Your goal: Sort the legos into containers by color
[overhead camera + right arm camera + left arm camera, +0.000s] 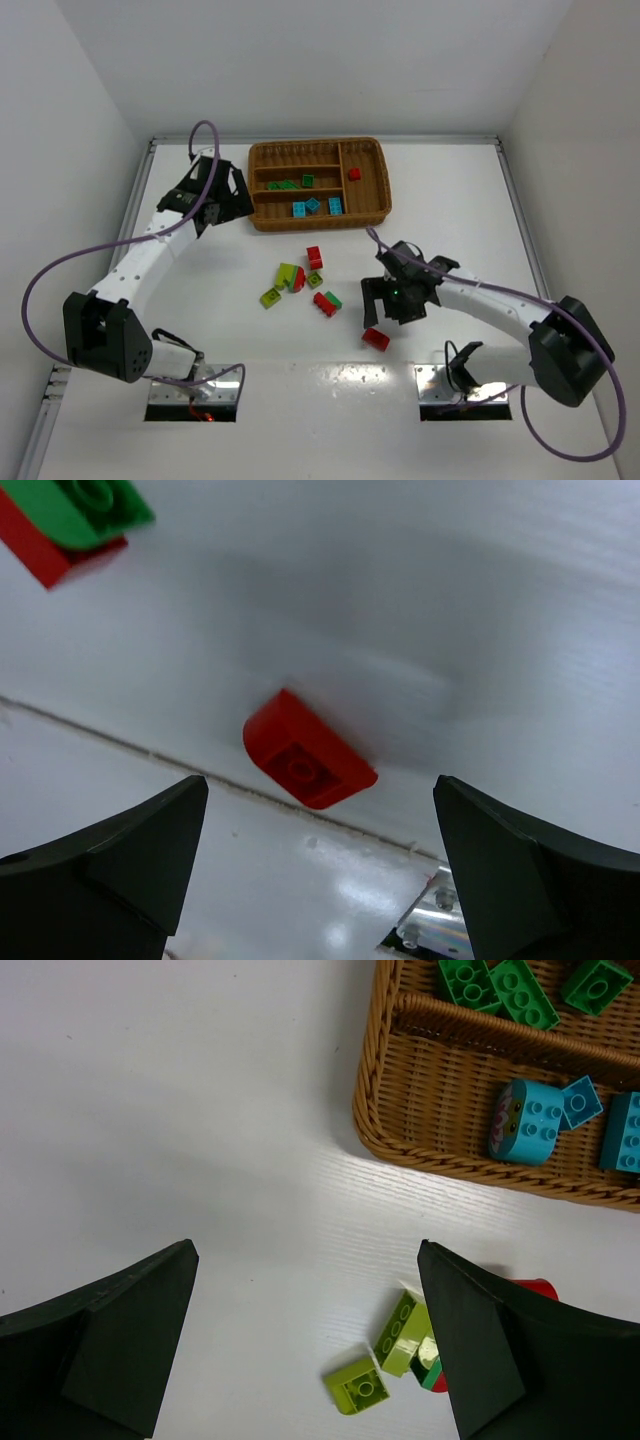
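Observation:
The wicker tray (370,205) stands at the back. Dark green bricks (290,184) lie in its middle slot, cyan bricks (314,207) in the front slot, one red brick (354,174) in the upright slot. Loose lime, red and green bricks (300,280) lie mid-table. My left gripper (228,196) is open and empty beside the tray's left end; its view shows the tray's corner (385,1125), cyan bricks (530,1122) and lime bricks (385,1360). My right gripper (385,312) is open above a red rounded brick (376,339), which also shows in the right wrist view (305,752).
A red and green stacked brick (326,302) lies left of my right gripper and shows in the right wrist view (65,520). White walls enclose the table. The arm bases' metal mounts (460,395) sit at the near edge.

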Available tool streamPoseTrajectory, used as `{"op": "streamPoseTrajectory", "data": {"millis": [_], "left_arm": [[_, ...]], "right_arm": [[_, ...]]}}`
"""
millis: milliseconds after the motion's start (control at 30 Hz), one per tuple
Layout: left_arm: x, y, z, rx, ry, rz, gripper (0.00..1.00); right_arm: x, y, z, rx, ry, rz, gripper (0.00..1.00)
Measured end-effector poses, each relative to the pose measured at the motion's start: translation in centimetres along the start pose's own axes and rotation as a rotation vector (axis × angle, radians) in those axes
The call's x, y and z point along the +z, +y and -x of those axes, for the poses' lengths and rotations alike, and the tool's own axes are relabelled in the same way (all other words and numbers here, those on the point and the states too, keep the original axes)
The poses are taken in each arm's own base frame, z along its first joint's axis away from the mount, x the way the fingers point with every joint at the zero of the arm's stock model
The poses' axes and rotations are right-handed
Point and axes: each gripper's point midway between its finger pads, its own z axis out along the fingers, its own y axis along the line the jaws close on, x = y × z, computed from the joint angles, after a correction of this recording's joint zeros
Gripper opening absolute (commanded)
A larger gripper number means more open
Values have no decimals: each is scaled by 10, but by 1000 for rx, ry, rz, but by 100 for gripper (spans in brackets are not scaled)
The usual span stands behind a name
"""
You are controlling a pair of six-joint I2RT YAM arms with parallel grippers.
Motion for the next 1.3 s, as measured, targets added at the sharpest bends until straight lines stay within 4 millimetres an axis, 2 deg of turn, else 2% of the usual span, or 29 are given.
{"op": "streamPoseTrajectory", "data": {"millis": [67,167,267,367,567,600,700,767,833,900,967,1067,1133,1200,1300], "left_arm": [[0,-1,0,-1,0,-5,99],[0,-2,0,-1,0,-9,99],[0,-3,0,-1,2,-15,99],[0,-4,0,-1,3,-18,99],[0,-4,0,2,5,-22,99],[0,-4,0,2,5,-22,99],[0,-4,-1,2,5,-22,99],[0,-4,-1,2,6,-24,99],[0,-4,-1,2,6,-23,99],[0,-4,-1,5,5,-23,99],[0,-4,-1,9,6,-23,99],[0,-4,-1,10,6,-23,99],[0,-4,-1,10,7,-22,99],[0,-3,-2,11,10,-21,99],[0,-3,-3,13,16,-19,99]], "right_arm": [[3,6,-16,-42,43,19,96],[8,16,-29,-115,80,29,96],[19,20,-40,-188,128,-11,92],[29,21,-44,-253,159,-78,84],[36,9,-43,-289,142,-194,56],[36,6,-41,-286,133,-209,47],[35,1,-36,-274,103,-248,30],[31,-3,-32,-263,83,-272,26],[22,-4,-23,-252,46,-293,26],[9,3,0,-226,-25,-293,26],[-7,15,36,-180,-121,-282,26],[-34,30,107,-84,-294,-267,26],[-47,33,152,-22,-387,-269,26],[-53,34,198,24,-464,-272,26],[-45,29,257,57,-508,-313,26]]}}
